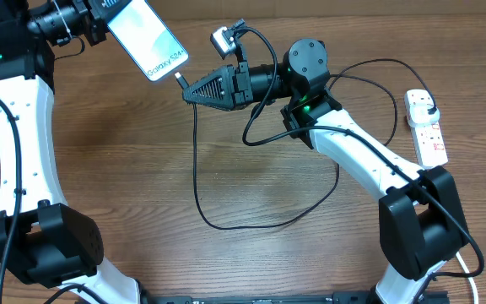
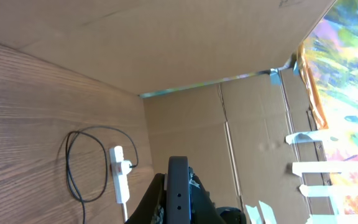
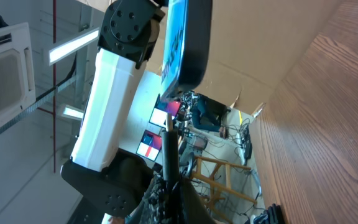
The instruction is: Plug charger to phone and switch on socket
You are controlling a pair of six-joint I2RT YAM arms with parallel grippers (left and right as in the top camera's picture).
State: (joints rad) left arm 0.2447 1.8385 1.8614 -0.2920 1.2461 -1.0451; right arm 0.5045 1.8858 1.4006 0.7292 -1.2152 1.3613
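Phone (image 1: 146,38) aloft, connector tip at its lower end

Sits clamped in left gripper (image 1: 99,24) at upper left of overhead frame, long axis diagonal, "Galaxy" end pointing lower right. Nearly meets there the tip of charger (image 1: 197,169), pinched tight by right gripper (image 1: 189,91) at upper centre; not yet seated. Trails black cable in a loop across table (image 1: 125,169), then up to socket (image 1: 429,139) at right edge, lying lengthwise top to bottom.

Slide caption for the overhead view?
Mid-task: left end effector grips the phone, right end effector holds the charger tip-first at the phone's lower edge; the socket lies far right.
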